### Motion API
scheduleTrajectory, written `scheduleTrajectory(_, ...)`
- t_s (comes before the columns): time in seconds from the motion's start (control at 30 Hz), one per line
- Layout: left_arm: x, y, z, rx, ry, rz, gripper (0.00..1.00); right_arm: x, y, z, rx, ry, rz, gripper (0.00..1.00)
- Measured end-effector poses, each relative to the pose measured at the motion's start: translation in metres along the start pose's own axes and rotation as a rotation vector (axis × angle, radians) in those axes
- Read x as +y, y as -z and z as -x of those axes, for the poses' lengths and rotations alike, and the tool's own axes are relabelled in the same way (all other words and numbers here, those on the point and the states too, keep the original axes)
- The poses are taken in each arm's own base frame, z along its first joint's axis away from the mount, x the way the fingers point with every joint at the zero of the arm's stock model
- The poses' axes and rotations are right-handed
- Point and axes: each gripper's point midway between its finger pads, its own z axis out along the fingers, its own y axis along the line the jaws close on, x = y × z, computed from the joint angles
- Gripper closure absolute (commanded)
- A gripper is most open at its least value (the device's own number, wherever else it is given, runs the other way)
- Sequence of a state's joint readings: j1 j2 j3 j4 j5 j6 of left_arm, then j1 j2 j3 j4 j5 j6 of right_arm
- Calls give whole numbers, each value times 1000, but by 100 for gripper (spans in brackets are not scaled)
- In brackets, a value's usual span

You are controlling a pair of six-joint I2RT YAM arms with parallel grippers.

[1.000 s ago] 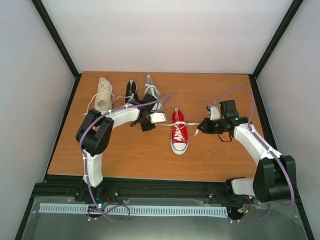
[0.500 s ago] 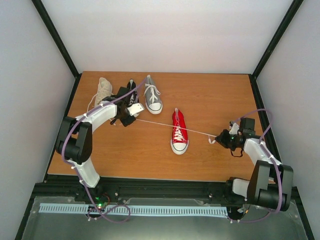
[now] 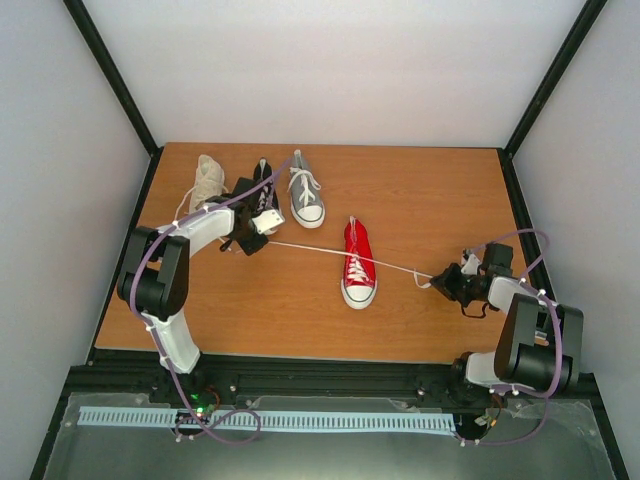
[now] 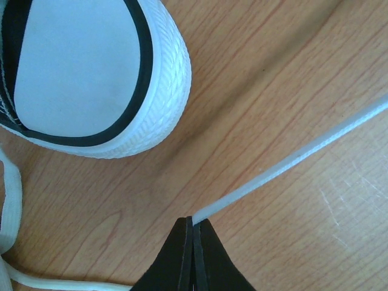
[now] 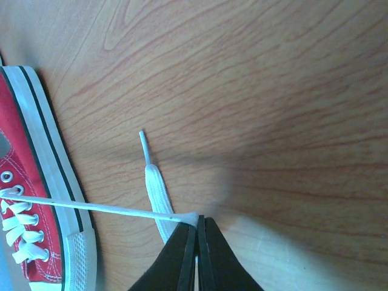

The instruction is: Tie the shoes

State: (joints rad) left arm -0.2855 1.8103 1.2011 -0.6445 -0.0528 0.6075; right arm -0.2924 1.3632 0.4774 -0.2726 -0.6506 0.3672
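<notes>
The red shoe [image 3: 358,262] lies mid-table, its white lace [image 3: 310,248] stretched taut to both sides. My left gripper [image 3: 262,236] is shut on the lace's left end [image 4: 285,163], beside the black shoe's toe [image 4: 91,73]. My right gripper [image 3: 440,278] is shut on the right end [image 5: 109,209], its loose tip [image 5: 151,182] lying on the wood; the red shoe also shows in the right wrist view [image 5: 30,200]. The cream high-top [image 3: 207,178], the black shoe [image 3: 262,180] and the grey shoe [image 3: 305,195] stand at the back left.
The wooden table [image 3: 430,190] is bounded by black frame posts and white walls. The left arm's body partly covers the black shoe. A loose white lace [image 4: 12,200] lies by the left gripper.
Over the last second both grippers pulled apart, drawing the red shoe's lace out straight. Since half a second ago the left gripper edged slightly left and the right slightly toward the table's right edge.
</notes>
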Motion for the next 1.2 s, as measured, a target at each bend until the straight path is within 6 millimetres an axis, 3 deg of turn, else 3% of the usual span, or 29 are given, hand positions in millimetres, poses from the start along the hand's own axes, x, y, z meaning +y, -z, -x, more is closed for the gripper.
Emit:
scheduleTrajectory(0.27, 1, 3, 4, -10, 7, -6, 99, 1, 3, 1, -7, 14, -6, 96)
scheduleTrajectory(0.3, 1, 5, 7, -16, 11, -15, 99, 3, 3, 1, -2, 25, -16, 90)
scheduleTrajectory(0.4, -5, 16, 18, -46, 23, -63, 99, 12, 5, 5, -1, 102, -75, 57)
scheduleTrajectory(0.47, -14, 28, 32, -81, 11, -102, 99, 22, 8, 7, -16, 158, -109, 45)
scheduleTrajectory(0.6, -47, 64, 65, -164, -61, -196, 99, 54, 18, 7, -52, 284, -134, 36)
scheduleTrajectory(0.7, -76, 110, 105, -276, -137, -278, 99, 97, 22, 0, -74, 446, -86, 27)
scheduleTrajectory(0.83, -97, 167, 141, -414, -196, -365, 99, 168, 17, -37, -60, 748, 87, 26)
scheduleTrajectory(0.97, -112, 202, 150, -483, -226, -436, 99, 218, 7, -70, -62, 1002, 271, 27)
scheduleTrajectory(1.07, -122, 214, 151, -497, -241, -477, 99, 235, -9, -72, -73, 1085, 353, 28)
scheduleTrajectory(1.2, -130, 227, 155, -523, -253, -515, 99, 239, -43, -74, -20, 1133, 402, 36)
